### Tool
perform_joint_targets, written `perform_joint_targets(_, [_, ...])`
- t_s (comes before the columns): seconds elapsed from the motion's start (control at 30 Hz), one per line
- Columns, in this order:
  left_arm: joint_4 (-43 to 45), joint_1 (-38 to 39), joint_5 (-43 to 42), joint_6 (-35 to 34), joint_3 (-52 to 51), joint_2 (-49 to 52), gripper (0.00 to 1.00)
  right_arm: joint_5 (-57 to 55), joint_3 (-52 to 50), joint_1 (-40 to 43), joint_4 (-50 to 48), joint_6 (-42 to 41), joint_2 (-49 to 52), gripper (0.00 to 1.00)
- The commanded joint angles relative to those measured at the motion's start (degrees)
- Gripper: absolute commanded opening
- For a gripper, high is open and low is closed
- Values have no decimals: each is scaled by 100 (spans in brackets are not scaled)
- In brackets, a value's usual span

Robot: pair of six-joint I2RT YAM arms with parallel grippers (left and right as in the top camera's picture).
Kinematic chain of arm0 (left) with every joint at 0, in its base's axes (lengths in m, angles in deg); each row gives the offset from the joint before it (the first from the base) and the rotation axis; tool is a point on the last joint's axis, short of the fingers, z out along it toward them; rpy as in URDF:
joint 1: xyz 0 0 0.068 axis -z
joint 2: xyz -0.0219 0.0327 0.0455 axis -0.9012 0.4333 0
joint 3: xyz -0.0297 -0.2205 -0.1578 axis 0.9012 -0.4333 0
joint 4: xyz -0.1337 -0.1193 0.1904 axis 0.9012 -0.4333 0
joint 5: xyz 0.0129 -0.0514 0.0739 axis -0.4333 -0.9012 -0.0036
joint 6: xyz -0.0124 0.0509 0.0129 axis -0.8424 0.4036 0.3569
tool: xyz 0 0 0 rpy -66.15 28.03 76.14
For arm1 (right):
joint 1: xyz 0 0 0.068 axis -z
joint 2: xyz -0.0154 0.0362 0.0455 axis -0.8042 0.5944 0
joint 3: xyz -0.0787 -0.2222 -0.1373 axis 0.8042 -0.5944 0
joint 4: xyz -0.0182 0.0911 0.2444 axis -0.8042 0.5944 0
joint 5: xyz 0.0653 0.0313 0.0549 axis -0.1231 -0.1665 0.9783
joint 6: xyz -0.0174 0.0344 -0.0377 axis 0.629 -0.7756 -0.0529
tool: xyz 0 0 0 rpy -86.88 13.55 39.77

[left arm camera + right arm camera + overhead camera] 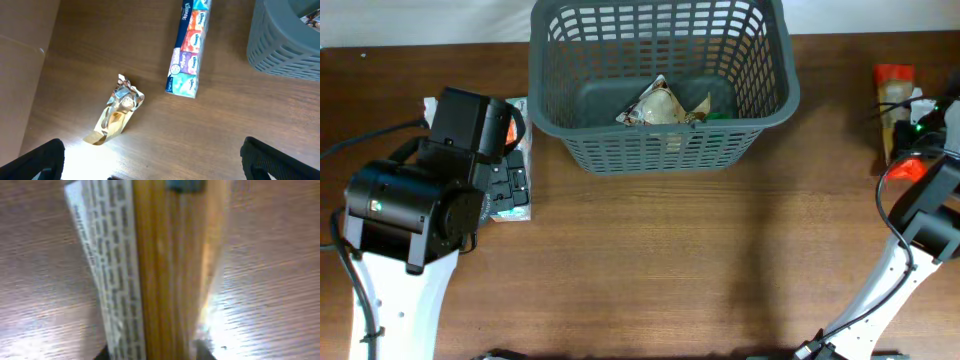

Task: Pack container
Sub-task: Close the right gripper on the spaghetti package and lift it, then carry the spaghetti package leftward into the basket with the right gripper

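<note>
I see right gripper [152, 352] clamped narrow on spaghetti packet [165, 270], overhead's far right; left gripper [157, 162] spread wide, empty. My worry: slick film slips, dropping short of basket [660, 150].

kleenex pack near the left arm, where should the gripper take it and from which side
Come straight down from above and close across the narrow width of the kleenex pack, about mid-length. It lies flat on the table as a long slim bar, both long edges free and apart from the basket. The open left gripper likely spans that width.
</note>
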Motion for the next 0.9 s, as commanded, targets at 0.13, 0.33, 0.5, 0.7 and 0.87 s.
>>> perform_joint_targets(0.13, [-7, -33, -11, -79, -17, 17, 99, 26, -61, 22, 0, -586, 151, 4])
perform_joint_targets(0.33, [11, -33, 2, -79, -17, 17, 99, 315, 485, -107, 437, -811, -22, 4])
perform_joint_targets(0.5, [35, -33, 2, -79, -17, 17, 99, 721, 2004, -352, 1176, -809, -52, 4])
perform_joint_targets(0.7, [35, -33, 2, -79, -17, 17, 99, 780, 4050, -697, 2107, -839, -55, 4])
perform_joint_targets(0.87, [35, -33, 2, -79, -17, 17, 99, 1440, 5180, -1064, 2559, -977, -426, 4])
